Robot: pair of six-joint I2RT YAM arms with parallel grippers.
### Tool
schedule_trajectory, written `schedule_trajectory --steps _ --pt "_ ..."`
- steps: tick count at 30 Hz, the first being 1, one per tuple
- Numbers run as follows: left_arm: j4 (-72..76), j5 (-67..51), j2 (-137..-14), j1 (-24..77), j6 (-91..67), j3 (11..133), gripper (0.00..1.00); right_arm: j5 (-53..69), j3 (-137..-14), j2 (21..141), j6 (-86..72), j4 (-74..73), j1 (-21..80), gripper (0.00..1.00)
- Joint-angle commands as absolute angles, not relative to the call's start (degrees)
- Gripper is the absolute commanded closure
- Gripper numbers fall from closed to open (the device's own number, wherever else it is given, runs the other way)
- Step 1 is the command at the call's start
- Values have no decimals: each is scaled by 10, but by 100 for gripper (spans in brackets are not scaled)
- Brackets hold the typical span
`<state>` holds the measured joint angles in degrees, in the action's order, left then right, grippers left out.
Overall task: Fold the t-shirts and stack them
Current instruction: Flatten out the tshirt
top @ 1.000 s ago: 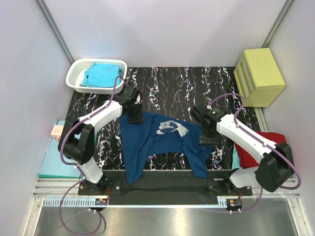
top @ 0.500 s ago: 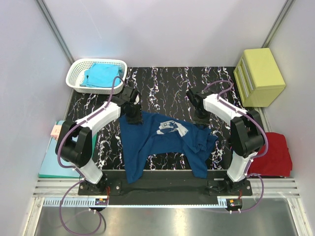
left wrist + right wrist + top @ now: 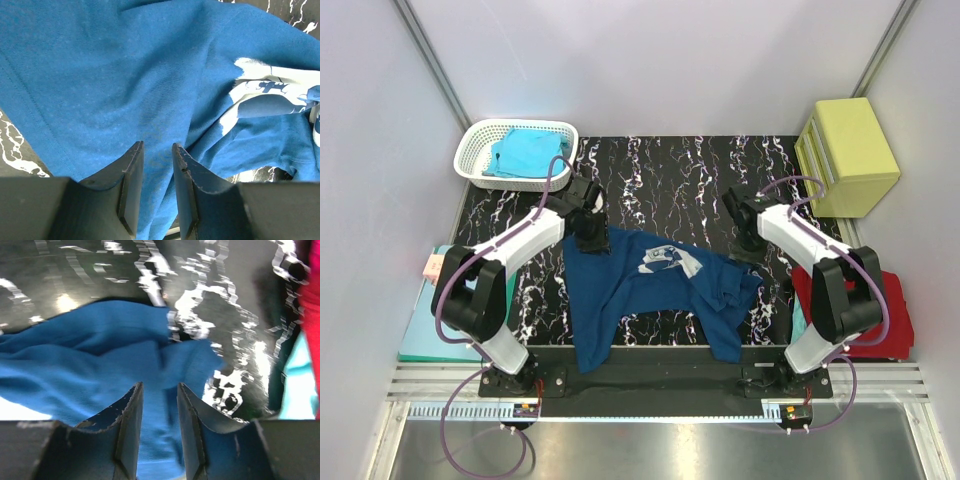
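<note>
Lying rumpled, print side up, across the middle of the black white-veined marbled counter (image 3: 670, 170): navy blue cotton t-shirt with a pale chest print (image 3: 640, 290), no fold made yet. Drawn back off that shirt's right sleeve within the last second and now above the sleeve's cloth near its edge: right tool (image 3: 157, 392), narrowly parted, released, grasping nothing. Planted unmoved at the far left shoulder: left tool (image 3: 154, 152), barely parted above cloth, grasp impossible to tell; likely a regrip before the first fold.

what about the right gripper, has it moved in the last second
Yes. The right gripper has shifted farther back and slightly right, toward the yellow plastic drawer box.
</note>
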<state>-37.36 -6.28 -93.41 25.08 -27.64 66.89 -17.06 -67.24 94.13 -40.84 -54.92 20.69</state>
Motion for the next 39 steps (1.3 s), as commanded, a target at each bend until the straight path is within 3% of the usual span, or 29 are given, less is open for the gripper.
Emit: schedule_trajectory --steps 1,25,31,35,37,39 --pt "-357 -75 -935 257 -277 679 67 -189 -646 897 -437 -553 185 59" --pt "-359 -74 -941 265 -272 677 67 -60 -604 929 -448 -445 175 62" --pt "-359 -75 -945 266 -272 676 67 -63 -598 932 -443 -437 173 84" --pt "-360 -73 -946 266 -272 674 67 -92 -597 897 -437 -443 173 89" --pt "-360 -74 -947 267 -273 674 68 -111 -602 879 -432 -456 174 97" --pt "-360 -72 -947 267 -272 673 67 -124 -607 870 -425 -490 173 100"
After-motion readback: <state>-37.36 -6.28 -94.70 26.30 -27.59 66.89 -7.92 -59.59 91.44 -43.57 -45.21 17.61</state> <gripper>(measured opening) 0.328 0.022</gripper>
